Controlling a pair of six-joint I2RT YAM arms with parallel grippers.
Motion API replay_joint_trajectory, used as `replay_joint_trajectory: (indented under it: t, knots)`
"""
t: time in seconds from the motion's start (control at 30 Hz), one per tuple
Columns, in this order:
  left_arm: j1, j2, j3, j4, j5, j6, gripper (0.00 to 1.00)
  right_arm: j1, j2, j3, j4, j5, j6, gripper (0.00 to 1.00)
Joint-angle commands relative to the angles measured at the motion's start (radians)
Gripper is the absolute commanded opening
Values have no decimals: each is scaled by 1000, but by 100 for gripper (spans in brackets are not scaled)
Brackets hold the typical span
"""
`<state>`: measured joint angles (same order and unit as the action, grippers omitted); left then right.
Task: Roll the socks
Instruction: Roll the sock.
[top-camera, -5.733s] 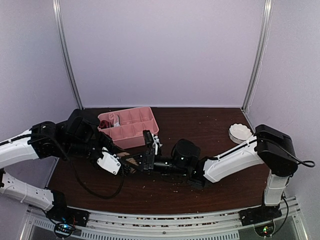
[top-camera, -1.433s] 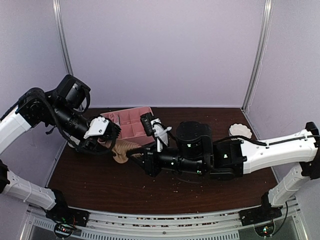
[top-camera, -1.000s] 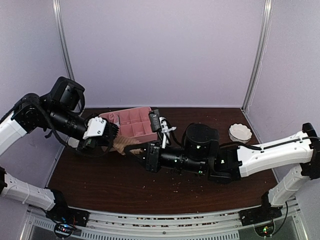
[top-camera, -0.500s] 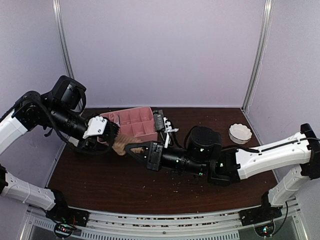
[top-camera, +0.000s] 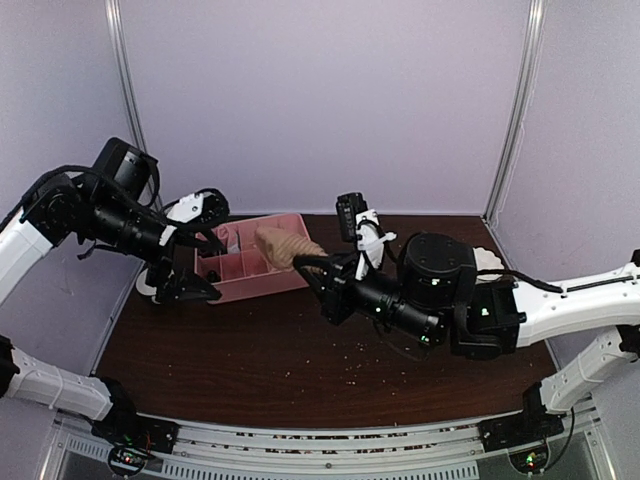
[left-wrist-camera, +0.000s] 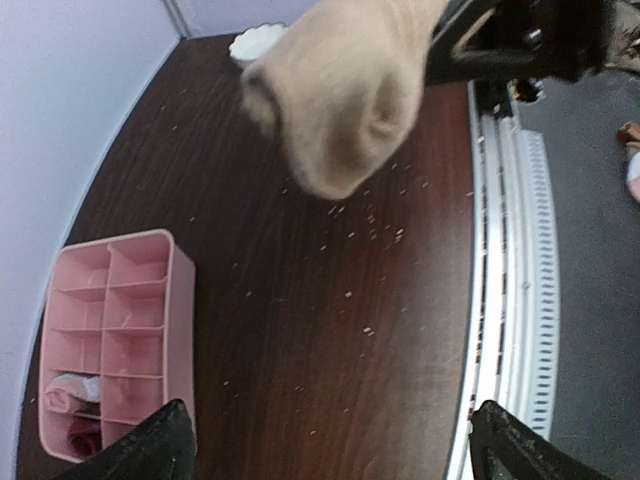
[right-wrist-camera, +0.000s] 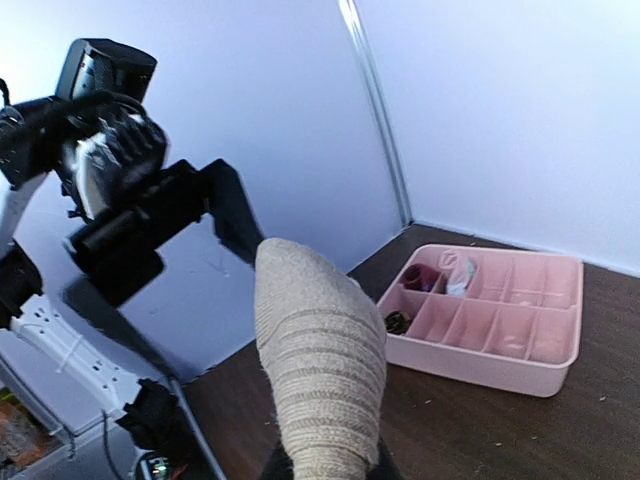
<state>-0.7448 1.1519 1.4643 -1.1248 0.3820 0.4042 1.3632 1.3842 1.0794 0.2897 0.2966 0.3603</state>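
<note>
The tan socks (top-camera: 284, 245) form a rolled bundle held in the air above the pink tray (top-camera: 255, 283). My right gripper (top-camera: 307, 264) is shut on the bundle's base. In the right wrist view the tan socks (right-wrist-camera: 320, 355) stick up out of my right gripper (right-wrist-camera: 322, 464), hiding most of the fingers. My left gripper (top-camera: 195, 250) stands wide open to the left of the bundle, apart from it. In the left wrist view the tan socks (left-wrist-camera: 340, 100) hang ahead of my left gripper (left-wrist-camera: 330, 455), with bare table between the fingertips. A pink, white and mint sock (right-wrist-camera: 458, 272) lies in a tray compartment.
The pink tray (right-wrist-camera: 520, 370) sits at the back left of the table; a dark red bundle (right-wrist-camera: 420, 277) fills a corner compartment. A white bowl (left-wrist-camera: 255, 40) stands at the back right. Crumbs dot the brown table (top-camera: 300, 370).
My left gripper has let go of the tan socks, opened wide and drawn back to the left. The right arm has lifted the bundle up and toward the back, over the tray.
</note>
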Motion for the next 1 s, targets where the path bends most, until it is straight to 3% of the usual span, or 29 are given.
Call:
replay_joint_trajectory:
  t: [0.0,0.1,0.23,0.33,0.47,0.63,0.7,0.8,0.97]
  knots:
    - [22,16,73,-120,470,-54,98,40,12,62,-13,268,-267,0]
    - [33,48,93,-85,616,-153,98,78,54,116,40,423,-400,0]
    - [106,67,48,66,812,-352,98,113,111,175,101,521,-539,0]
    - [181,67,65,162,770,-453,98,120,136,194,132,531,-573,0]
    - [254,39,152,211,676,-473,98,122,161,205,166,526,-574,0]
    - [283,-31,-95,415,696,-574,98,122,194,232,168,503,-575,0]
    - [284,-2,-111,430,763,-614,90,122,207,243,167,497,-573,0]
    - [283,21,-122,488,798,-726,87,123,229,274,151,483,-576,0]
    - [281,-4,-195,687,804,-974,98,129,274,335,119,459,-592,0]
